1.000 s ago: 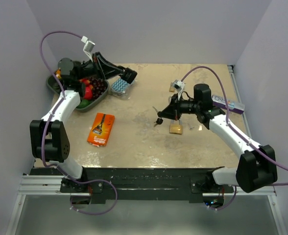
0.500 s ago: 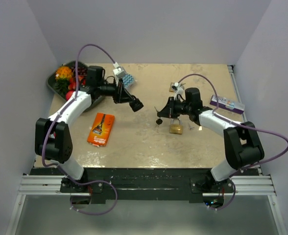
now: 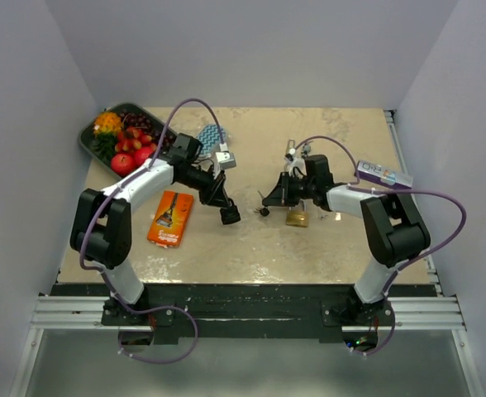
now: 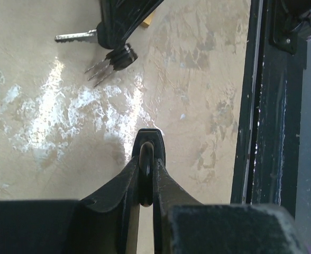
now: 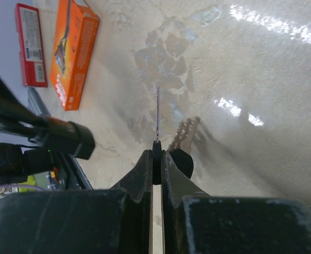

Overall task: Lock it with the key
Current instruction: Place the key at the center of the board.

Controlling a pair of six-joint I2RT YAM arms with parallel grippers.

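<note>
Your right gripper (image 5: pixel 156 153) is clamped tight on the key (image 5: pixel 157 114). Its blade sticks straight out past the fingertips, edge-on to the wrist camera, and the spare keys (image 4: pixel 100 71) on the same ring dangle just under the fingers. Another padlock (image 3: pixel 297 217), a brass one, lies on the table (image 3: pixel 251 248) behind those fingertips, close under the right wrist, so the blade points away from it and the wrist view does not show it at all. Your left gripper (image 4: pixel 146 145) hangs low over the table just ahead of the key tip, its fingers drawn almost together; they hold the black padlock for this key by its shackle. My reading is that the key is in hand but not yet at the lock. Bring lock and blade face to face rather than hunting blind. Either draw the right hand back and turn the wrist until the padlock shows ahead of the fingers, or keep the left hand closed on the black padlock and present its keyway to the key. Line the blade up with the slot before pushing, feed slowly, and watch that the dangling keys do not snag. Pin the lock body when you turn, or it will likely spin with the key.
</note>
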